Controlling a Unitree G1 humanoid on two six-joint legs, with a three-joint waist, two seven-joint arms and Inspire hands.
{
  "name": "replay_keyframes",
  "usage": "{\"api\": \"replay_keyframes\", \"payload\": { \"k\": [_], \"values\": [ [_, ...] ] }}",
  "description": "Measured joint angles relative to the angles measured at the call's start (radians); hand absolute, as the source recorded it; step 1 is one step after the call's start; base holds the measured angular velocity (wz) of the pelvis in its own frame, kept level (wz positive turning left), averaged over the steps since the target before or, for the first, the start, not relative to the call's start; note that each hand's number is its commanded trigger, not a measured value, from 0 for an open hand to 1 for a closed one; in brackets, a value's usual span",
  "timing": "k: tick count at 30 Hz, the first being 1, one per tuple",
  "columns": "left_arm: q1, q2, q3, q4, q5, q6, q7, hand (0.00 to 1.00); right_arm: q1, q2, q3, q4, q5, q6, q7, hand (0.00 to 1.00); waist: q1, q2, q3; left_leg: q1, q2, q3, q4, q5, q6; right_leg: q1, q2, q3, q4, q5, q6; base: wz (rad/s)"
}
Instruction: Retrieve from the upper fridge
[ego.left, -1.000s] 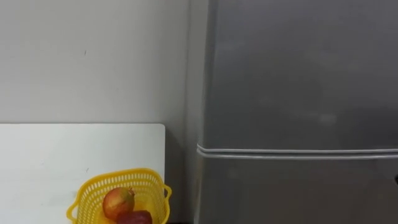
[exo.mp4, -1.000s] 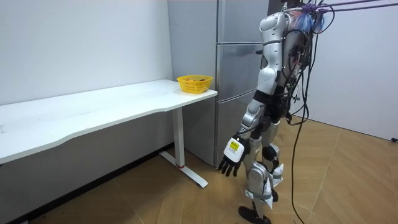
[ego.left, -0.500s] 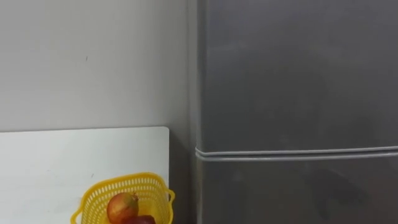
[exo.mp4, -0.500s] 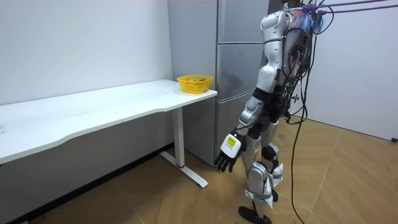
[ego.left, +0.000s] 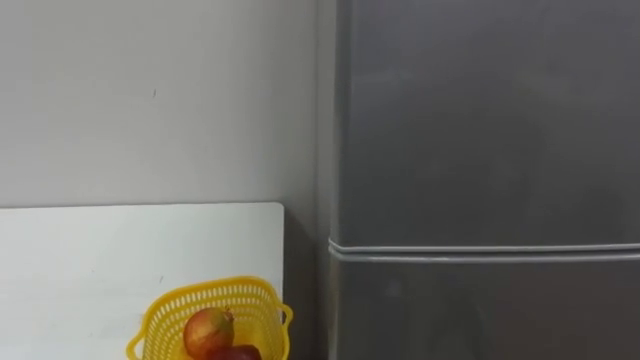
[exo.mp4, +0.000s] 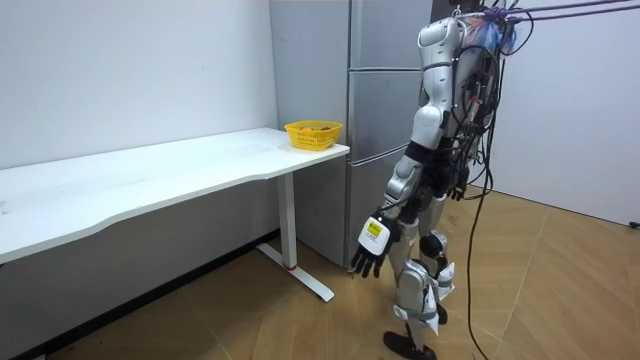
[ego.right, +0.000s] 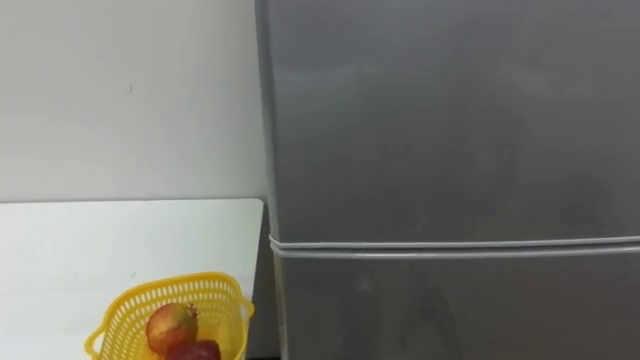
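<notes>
A: Upper fridge door (ego.left: 480, 120)?

B: Shut flush, as is the lower door (ego.left: 480, 310) beneath the seam. No handle made out. Contents hidden, so the thing to fetch, if inside, cannot be placed.

A: Beside the fridge?

B: White table (ego.left: 100, 260), end close by the fridge's left flank. Yellow basket (ego.left: 215, 288) at the table corner nearest the fridge, holding a red-yellow fruit (ego.left: 208, 330), apple or pomegranate, hard to tell, and a darker red one (ego.left: 238, 353) touching it.

A: Robot?

B: Standing upright, facing the fridge front, close in. Left hand (exo.mp4: 372, 250) hanging low, well below the fridge's seam, fingers loosely spread, nothing in it.

A: Step in hand?

B: Not settled. Fits two stages: standing ready ahead of opening the upper door, or done, with the fruit already out in the basket and the door shut again. Nothing here to part them.

A: Next move, then?

B: Only conditional. If the fetch is pending: hand up from thigh height to the upper door's edge, grip point to be found on a plain face, room for the door's swing.
</notes>
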Motion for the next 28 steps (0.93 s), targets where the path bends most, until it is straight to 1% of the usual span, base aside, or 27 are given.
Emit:
{"api": "replay_keyframes", "payload": {
  "k": [1,5,6,8,9,10,13,17,19,21,28],
  "values": [
    [0.001,-0.002,0.000,0.006,0.001,0.012,-0.002,0.00,-0.003,0.001,0.001,0.014,-0.001,0.003,0.013,0.00,0.002,0.001,-0.0003,0.008,-0.001,0.000,0.000,0.000,0.000,0.007,0.000,0.000,-0.001,-0.001,0.001,0.00],
    [-0.004,-0.011,0.000,0.019,0.002,0.037,-0.005,0.00,-0.008,0.002,0.017,0.056,-0.002,0.028,0.057,0.00,0.014,0.002,-0.0003,0.016,-0.002,-0.001,-0.007,0.000,0.000,0.009,-0.002,-0.003,-0.001,-0.004,0.002,0.00],
    [-0.002,-0.013,-0.001,0.020,0.002,0.045,-0.008,0.00,-0.009,0.002,0.022,0.062,-0.013,0.039,0.077,0.00,0.017,0.002,-0.0002,0.019,-0.002,-0.001,-0.007,0.000,0.000,0.012,-0.002,-0.005,0.000,-0.004,0.002,0.00],
    [0.000,-0.016,-0.007,0.021,0.002,0.057,-0.010,0.00,-0.010,0.002,0.025,0.070,-0.039,0.046,0.105,0.00,0.018,0.002,-0.0002,0.025,-0.003,-0.001,-0.007,0.000,0.000,0.023,-0.003,-0.005,0.000,-0.004,0.003,0.00],
    [0.000,-0.016,-0.010,0.021,0.003,0.062,-0.014,0.00,-0.015,0.002,0.029,0.078,-0.071,0.049,0.120,0.00,0.019,0.003,0.0002,0.029,-0.003,-0.001,-0.007,0.000,0.000,0.024,-0.003,-0.005,0.000,-0.004,0.003,0.00],
    [0.000,-0.016,-0.011,0.022,0.012,0.069,-0.024,0.00,-0.026,0.002,0.029,0.091,-0.108,0.061,0.133,0.00,0.018,0.003,0.0002,0.032,-0.003,-0.001,-0.006,0.000,0.000,0.025,-0.004,-0.005,0.001,-0.005,0.003,0.00],
    [-0.003,-0.017,-0.017,0.022,0.022,0.088,-0.032,0.00,-0.049,0.002,0.030,0.116,-0.191,0.086,0.149,0.00,0.019,0.004,0.0003,0.037,-0.003,-0.001,-0.006,-0.001,0.002,0.031,-0.004,-0.004,0.002,-0.007,0.005,0.00],
    [-0.005,-0.017,-0.018,0.022,0.022,0.105,-0.040,0.00,-0.073,0.002,0.041,0.140,-0.281,0.116,0.162,0.00,0.018,0.007,0.0000,0.041,-0.004,-0.002,-0.005,-0.002,0.003,0.032,-0.005,-0.003,0.003,-0.008,0.004,0.00],
    [-0.010,-0.017,-0.018,0.022,0.026,0.112,-0.044,0.00,-0.079,0.002,0.043,0.142,-0.313,0.142,0.172,0.00,0.021,0.011,0.0003,0.041,-0.004,-0.004,-0.005,-0.002,0.003,0.032,-0.004,-0.003,0.003,-0.008,0.004,0.00],
    [-0.016,-0.019,-0.018,0.022,0.039,0.116,-0.047,0.00,-0.081,0.002,0.050,0.140,-0.314,0.152,0.174,0.00,0.021,0.014,0.0005,0.041,-0.003,-0.005,-0.005,-0.002,0.003,0.032,-0.004,-0.003,0.003,-0.008,0.004,0.00],
    [-0.025,-0.028,-0.020,0.022,0.053,0.132,-0.052,0.00,-0.087,0.001,0.076,0.141,-0.328,0.154,0.175,0.00,0.021,0.016,0.0005,0.041,-0.003,-0.006,-0.006,-0.002,0.003,0.033,-0.003,-0.001,0.004,-0.008,0.004,0.00]
  ]
}}
